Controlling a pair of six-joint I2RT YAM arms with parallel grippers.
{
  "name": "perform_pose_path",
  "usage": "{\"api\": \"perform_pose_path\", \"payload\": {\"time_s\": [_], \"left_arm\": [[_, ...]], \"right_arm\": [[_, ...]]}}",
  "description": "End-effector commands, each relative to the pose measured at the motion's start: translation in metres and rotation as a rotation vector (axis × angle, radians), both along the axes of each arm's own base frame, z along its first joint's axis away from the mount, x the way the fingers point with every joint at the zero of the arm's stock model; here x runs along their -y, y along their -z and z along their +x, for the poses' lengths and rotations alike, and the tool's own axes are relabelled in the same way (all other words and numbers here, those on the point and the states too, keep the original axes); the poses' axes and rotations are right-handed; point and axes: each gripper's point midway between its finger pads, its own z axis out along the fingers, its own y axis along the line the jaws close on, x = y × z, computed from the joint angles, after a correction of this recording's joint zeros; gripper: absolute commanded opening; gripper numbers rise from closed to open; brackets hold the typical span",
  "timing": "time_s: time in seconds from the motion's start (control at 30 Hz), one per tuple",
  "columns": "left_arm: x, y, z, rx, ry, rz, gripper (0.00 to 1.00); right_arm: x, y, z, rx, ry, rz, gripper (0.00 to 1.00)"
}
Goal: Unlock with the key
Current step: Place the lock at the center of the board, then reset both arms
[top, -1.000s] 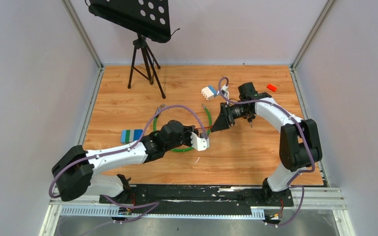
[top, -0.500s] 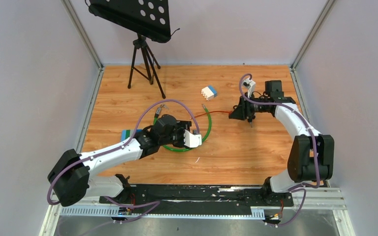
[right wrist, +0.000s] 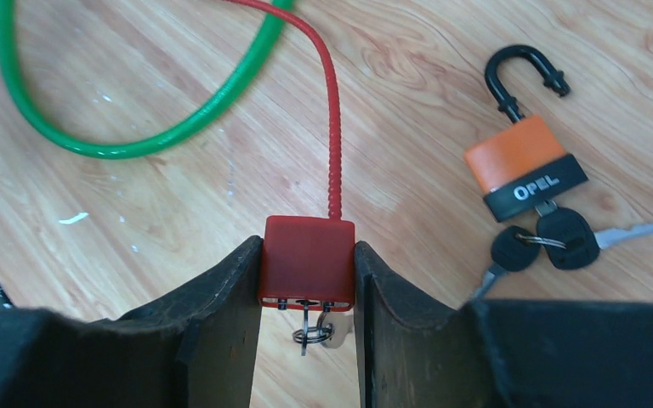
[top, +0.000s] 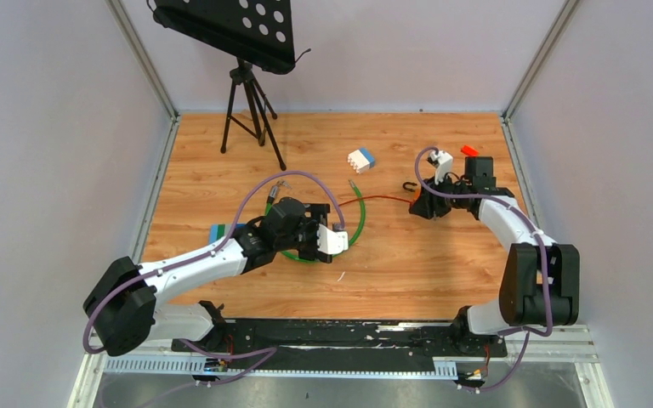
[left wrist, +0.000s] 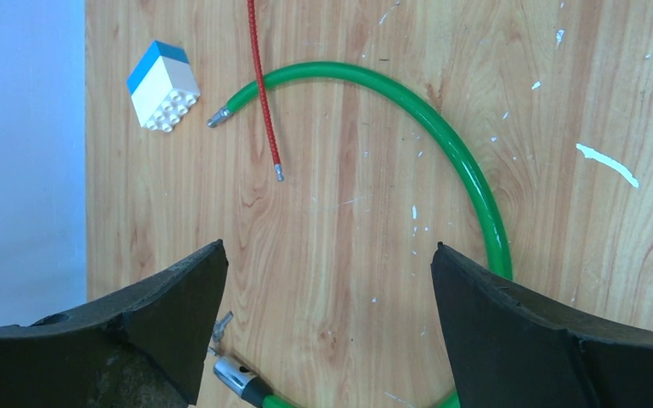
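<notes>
My right gripper (right wrist: 308, 255) is shut on the red lock body (right wrist: 308, 270), low over the table at the right (top: 426, 206). A small key with a wire ring (right wrist: 312, 328) sticks out of the lock's near face, between my fingers. The lock's red cable (right wrist: 332, 127) trails away to the left, and its free metal tip (left wrist: 279, 173) lies loose on the wood. My left gripper (left wrist: 327, 280) hangs open over bare wood inside the green cable's loop (left wrist: 446, 140), holding nothing; in the top view it is mid-table (top: 332, 241).
An orange padlock (right wrist: 523, 163) with its shackle open and a bunch of keys (right wrist: 553, 240) lies just behind the red lock. A white-and-blue block (top: 360, 159), a blue-green block (top: 218, 232), a small red block (top: 469, 151) and a tripod stand (top: 251, 102) are on the table.
My left gripper has opened and drawn back a little to the left. My right arm has carried the red lock right and away from the left gripper, dragging the red cable along.
</notes>
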Motion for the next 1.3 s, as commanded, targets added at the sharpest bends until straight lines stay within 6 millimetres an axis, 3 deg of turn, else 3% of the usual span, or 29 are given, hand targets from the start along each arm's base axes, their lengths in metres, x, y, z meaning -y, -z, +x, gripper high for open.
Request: {"api": "perform_pose_path", "payload": {"time_s": [0.0, 0.2, 0.37, 0.6, 0.77, 0.9, 1.03, 1.1, 1.27], "left_arm": [[0.011, -0.023, 0.006, 0.016, 0.004, -0.066, 0.97], [0.010, -0.040, 0.010, 0.032, -0.019, -0.073, 1.00], [0.005, -0.062, 0.014, 0.041, -0.071, -0.100, 1.00], [-0.008, -0.080, 0.018, 0.058, -0.152, -0.124, 1.00], [-0.025, -0.083, 0.032, -0.002, -0.310, -0.132, 1.00], [-0.046, -0.091, 0.045, -0.046, -0.434, -0.198, 1.00], [-0.082, -0.102, 0.057, -0.046, -0.569, -0.289, 1.00], [-0.104, -0.107, 0.061, -0.040, -0.643, -0.337, 1.00], [-0.161, -0.113, 0.063, -0.022, -0.836, -0.468, 1.00]], "right_arm": [[0.015, -0.001, 0.016, 0.112, 0.014, -0.116, 0.08], [0.002, 0.036, 0.001, 0.050, -0.075, -0.259, 0.24], [-0.002, 0.061, -0.006, 0.002, -0.124, -0.323, 0.31], [-0.002, 0.081, -0.013, -0.024, -0.156, -0.402, 0.42], [0.001, 0.086, -0.018, -0.022, -0.166, -0.430, 0.51], [0.000, 0.066, -0.015, 0.013, -0.162, -0.424, 0.66], [-0.003, 0.013, -0.005, 0.111, -0.117, -0.389, 0.80], [-0.004, -0.018, -0.003, 0.168, -0.071, -0.358, 0.98], [0.003, -0.084, -0.003, 0.299, 0.065, -0.307, 1.00]]}}
